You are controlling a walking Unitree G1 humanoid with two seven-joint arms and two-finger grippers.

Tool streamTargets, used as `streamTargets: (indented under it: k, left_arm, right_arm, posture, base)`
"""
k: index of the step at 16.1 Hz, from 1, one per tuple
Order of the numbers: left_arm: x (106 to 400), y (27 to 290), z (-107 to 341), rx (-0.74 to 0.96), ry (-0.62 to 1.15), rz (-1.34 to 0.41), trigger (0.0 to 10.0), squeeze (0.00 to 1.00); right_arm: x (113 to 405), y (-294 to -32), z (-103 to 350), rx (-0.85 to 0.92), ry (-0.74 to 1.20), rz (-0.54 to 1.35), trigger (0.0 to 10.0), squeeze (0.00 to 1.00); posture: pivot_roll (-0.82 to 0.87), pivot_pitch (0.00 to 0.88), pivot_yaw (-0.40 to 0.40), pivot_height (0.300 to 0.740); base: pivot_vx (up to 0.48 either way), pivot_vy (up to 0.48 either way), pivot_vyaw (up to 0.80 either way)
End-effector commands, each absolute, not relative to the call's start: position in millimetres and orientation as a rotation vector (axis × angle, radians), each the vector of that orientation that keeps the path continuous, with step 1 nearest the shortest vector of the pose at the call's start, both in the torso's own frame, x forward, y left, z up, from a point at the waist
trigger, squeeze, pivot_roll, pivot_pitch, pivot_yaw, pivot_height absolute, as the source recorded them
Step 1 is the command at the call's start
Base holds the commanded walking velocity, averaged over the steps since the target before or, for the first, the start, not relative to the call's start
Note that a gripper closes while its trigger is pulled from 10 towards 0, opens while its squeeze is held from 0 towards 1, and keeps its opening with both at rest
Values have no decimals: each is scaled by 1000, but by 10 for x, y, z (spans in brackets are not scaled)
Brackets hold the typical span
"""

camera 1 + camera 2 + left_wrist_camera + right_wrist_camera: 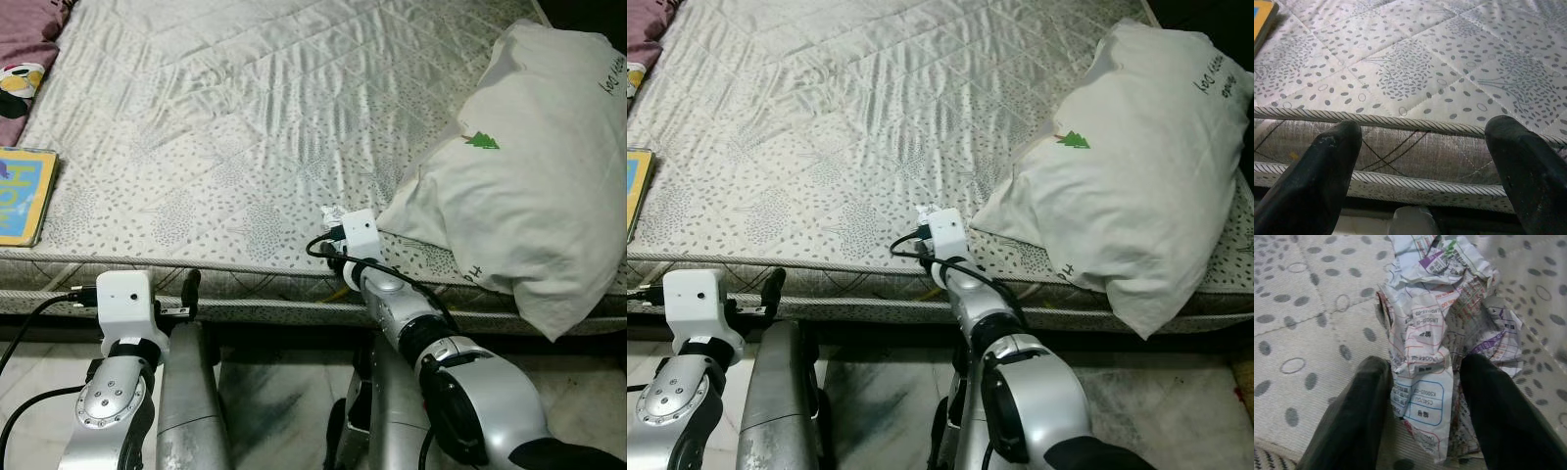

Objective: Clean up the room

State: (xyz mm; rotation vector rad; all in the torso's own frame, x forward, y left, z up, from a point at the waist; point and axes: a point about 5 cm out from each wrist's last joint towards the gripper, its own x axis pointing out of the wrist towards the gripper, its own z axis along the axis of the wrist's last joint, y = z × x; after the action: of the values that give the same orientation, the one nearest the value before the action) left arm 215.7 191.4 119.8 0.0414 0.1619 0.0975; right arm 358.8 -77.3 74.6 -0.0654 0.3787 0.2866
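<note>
Bedding in dark pink [24,39] is bunching at the far left corner, and a colourful book [24,194] is lying flat near the left edge of the quilted mattress [225,147]. Below that edge the left gripper [1422,161] is hanging idle, its two black fingers spread wide with nothing between them, aiming at the mattress's side piping rather than at anything to pick up. Moving right, the right gripper [1422,406] is reaching over the near edge of the bed, where a crumpled printed paper [1442,328] is resting on the quilt just left of the pillow [529,166]. The fingers are sitting one on each side of the paper's lower part, pressing its folds, so the claw is probably closing on it; a firm hold is not certain. The paper looks like the litter being cleared, which would explain the low, forward reach. The big white pillow is slumping over the right edge
</note>
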Motion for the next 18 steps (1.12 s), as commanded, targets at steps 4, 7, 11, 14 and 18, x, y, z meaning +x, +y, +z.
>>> streamTargets:
  k: [4, 7, 11, 14, 18]
  left_arm:
    - [2212, 1872, 1165, 36, 156, 100, 10000, 0]
    - [2240, 1867, 1162, 33, 152, 98, 10000, 0]
    - [2368, 1789, 1164, 22, 132, 56, 10000, 0]
    - [2430, 1719, 1088, 6, 143, 13, 10000, 0]
    - [2423, 1694, 958, -20, 159, 6, 10000, 0]
  right_arm:
    - [3503, -986, 555, 96, 495, 238, 0, 0]
    - [3542, -1003, 617, 104, 472, 266, 0, 0]
    - [3708, -1311, 886, 97, 394, 306, 0, 0]
    - [3689, -1348, 1034, 96, 262, 449, 0, 0]
    - [3098, -1514, 795, 184, 203, 399, 0, 0]
  posture:
    - [162, 187, -149, 537]
    - [147, 175, -143, 537]
    - [96, 137, -104, 537]
    - [42, 87, -77, 537]
    - [1, 10, -35, 537]
  base:
    - [0, 0, 0]
    - [0, 0, 0]
    - [0, 0, 0]
    - [0, 0, 0]
    - [0, 0, 0]
